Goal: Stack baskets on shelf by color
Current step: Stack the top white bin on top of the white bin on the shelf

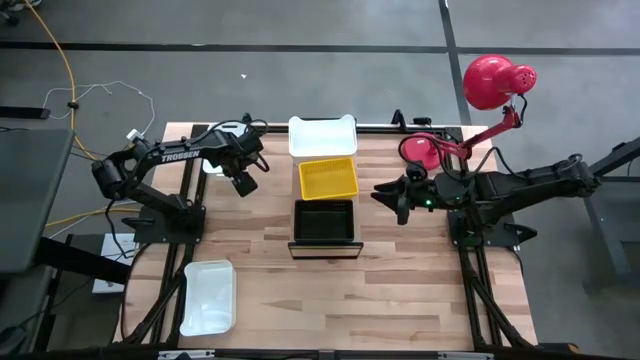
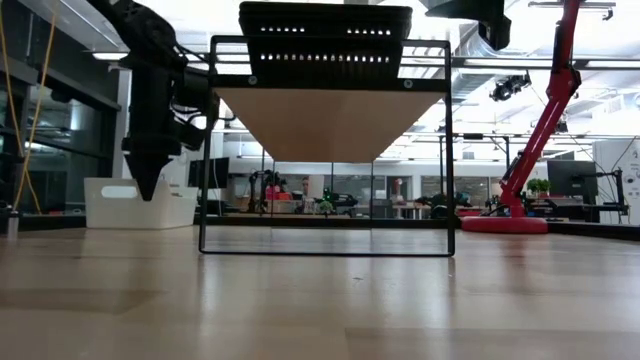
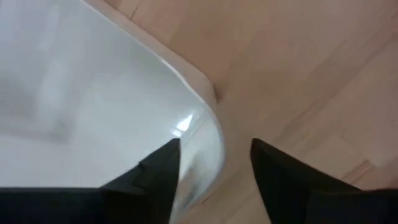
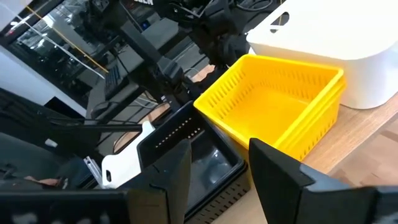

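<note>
The shelf [image 1: 325,190] was a long light-wood board on a thin dark metal frame, standing mid-desk. On it sat a white basket, 2 stacked yellow ones and 2 stacked black ones in a row. The white basket [image 1: 322,136] at the far end was smooth plastic w/ round corners. The yellow baskets [image 1: 328,178] in the middle had mesh sides, just beside the white one. The black baskets [image 1: 324,221] at the near end were mesh too, close to the yellow ones.

Another white basket [image 1: 208,296] lay on the desk [image 1: 400,290] near the front left corner, well apart from the shelf. A third white basket [image 3: 93,93] was under the left arm; its smooth shiny round corner showed in the left wrist view.

The left gripper [image 1: 245,180] pointed down over that corner. Its jaws were open, one finger over the inside of the basket, the other over the wood outside. Not gripping anything.

The right gripper [image 1: 400,195] hung right of the shelf, near the yellow and black baskets. Its jaws were open and held nothing.

A red lamp [image 1: 495,85] stood at the far right.
</note>
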Robot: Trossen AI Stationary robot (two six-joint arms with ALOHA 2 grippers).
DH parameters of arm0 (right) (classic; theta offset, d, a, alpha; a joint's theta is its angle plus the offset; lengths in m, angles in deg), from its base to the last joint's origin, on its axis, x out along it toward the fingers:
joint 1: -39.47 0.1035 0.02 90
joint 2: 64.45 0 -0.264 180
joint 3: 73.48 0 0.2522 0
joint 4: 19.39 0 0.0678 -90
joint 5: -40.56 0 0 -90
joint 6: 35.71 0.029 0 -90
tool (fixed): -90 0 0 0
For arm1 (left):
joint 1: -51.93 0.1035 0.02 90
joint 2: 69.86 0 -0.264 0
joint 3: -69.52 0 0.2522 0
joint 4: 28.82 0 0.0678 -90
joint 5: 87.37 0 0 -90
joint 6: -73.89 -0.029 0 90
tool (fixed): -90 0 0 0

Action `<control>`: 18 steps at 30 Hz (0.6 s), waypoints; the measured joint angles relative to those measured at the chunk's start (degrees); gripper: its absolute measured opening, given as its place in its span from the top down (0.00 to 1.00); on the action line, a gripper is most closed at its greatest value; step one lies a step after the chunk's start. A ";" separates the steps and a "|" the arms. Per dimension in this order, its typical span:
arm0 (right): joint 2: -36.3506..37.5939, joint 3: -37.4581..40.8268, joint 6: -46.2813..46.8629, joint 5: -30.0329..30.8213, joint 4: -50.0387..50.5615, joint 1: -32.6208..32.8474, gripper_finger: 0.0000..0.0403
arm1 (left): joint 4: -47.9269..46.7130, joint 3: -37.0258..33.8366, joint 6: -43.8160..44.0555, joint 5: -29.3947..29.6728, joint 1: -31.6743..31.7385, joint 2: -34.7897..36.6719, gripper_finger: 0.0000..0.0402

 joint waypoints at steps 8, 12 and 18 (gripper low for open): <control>0.01 0.00 -0.43 0.02 0.04 0.00 0.63 | -0.67 0.05 -1.70 -0.88 -0.41 2.08 0.96; 0.01 0.00 -0.43 -0.16 0.04 0.00 0.63 | -2.66 4.25 -1.34 1.86 -1.61 7.81 0.99; 0.01 0.00 -3.06 -0.24 0.04 0.00 0.63 | -8.09 20.07 -4.91 4.76 -3.30 13.49 1.00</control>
